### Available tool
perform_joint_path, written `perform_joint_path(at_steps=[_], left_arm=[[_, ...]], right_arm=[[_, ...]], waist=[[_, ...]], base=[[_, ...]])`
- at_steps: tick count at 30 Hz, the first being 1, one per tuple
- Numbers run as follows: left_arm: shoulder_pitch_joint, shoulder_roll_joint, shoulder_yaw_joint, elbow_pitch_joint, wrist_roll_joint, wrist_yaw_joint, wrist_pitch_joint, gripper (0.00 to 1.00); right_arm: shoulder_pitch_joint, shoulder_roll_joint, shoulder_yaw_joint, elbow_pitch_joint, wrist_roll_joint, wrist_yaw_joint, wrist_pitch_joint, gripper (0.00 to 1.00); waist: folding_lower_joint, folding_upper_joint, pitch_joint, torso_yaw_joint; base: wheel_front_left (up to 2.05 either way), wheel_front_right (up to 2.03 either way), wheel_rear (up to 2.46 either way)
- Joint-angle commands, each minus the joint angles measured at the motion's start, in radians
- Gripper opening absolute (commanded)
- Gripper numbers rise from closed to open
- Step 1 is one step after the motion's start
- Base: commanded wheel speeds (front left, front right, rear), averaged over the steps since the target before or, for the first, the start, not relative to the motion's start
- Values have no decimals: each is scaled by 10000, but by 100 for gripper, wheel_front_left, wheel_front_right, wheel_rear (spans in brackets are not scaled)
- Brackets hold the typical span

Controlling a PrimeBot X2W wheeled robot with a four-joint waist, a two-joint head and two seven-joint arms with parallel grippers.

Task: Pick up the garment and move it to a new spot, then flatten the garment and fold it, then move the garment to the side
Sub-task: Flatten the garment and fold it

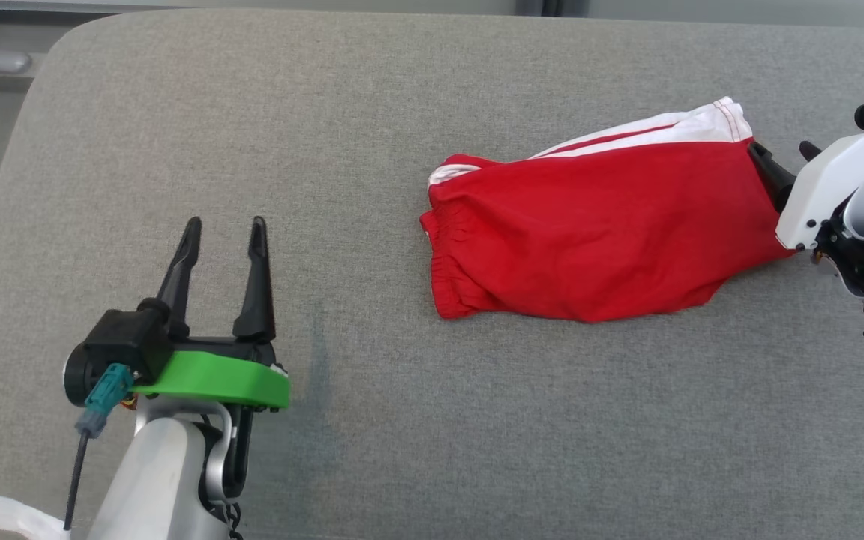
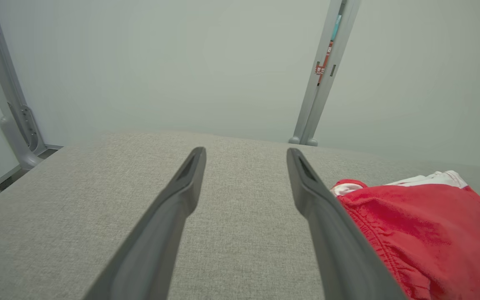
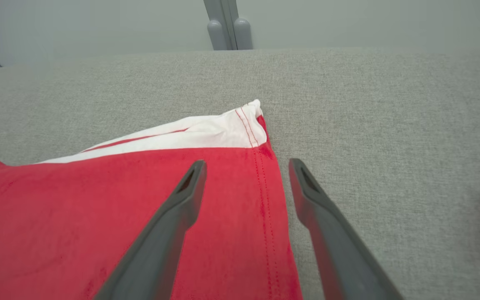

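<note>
Nearest us, our left gripper (image 1: 226, 223) hangs over the near-left part of the bench (image 1: 402, 420). Its two dark fingers are spread wide and hold nothing, well apart from the garment (image 1: 589, 232). These red shorts with a white side stripe lie toward the bench's right edge, gathered waistband pointing left and stitched hem pointing right. Our right gripper (image 3: 246, 163) sits at that hem with its fingers parted, one above the red cloth and one above bare bench; it grips nothing.

We judge the step in hand to be a hold on the hem end. To do it well, we should come in low, slide one finger beneath all the layers at the stitched edge and close there. A grip on the loose middle would likely lift only the top layer.

Grey woven fabric covers the bench, which has a rounded far-left corner. Beyond its far edge stand a pale wall (image 2: 181, 62) and grey metal posts (image 2: 321, 83).
</note>
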Motion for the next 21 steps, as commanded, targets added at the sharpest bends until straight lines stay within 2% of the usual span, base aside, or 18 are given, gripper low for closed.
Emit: perform_joint_path(at_steps=[1, 8, 18, 19, 20, 21], left_arm=[[168, -106, 281, 6, 138, -107, -23, 100], [441, -472, 1403, -29, 653, -618, -26, 100], [542, -763, 2045, 5, 891, -973, -27, 100], [532, -778, 2063, 18, 913, -990, -27, 100], [518, -788, 2097, 31, 930, -1029, -27, 100], [507, -795, 2124, 35, 949, -1043, -27, 100]], right_arm=[[-28, 32, -85, 199, -73, -12, 43, 100], [-576, 261, -702, 1477, -397, -12, 151, 100], [-919, 769, -1011, 3092, -704, -12, 1036, 100], [-891, 888, -1041, 3121, -627, -3, 1126, 95], [-862, 1003, -1022, 3135, -613, -3, 1184, 31], [-835, 1078, -1014, 3105, -580, -2, 1218, 11]], waist=[[0, 0, 116, 111], [0, 0, 601, 431], [0, 0, 915, 832], [0, 0, 918, 845], [0, 0, 913, 850], [0, 0, 910, 847]], base=[[0, 0, 0], [0, 0, 0], [0, 0, 0], [0, 0, 0], [0, 0, 0], [0, 0, 0]])
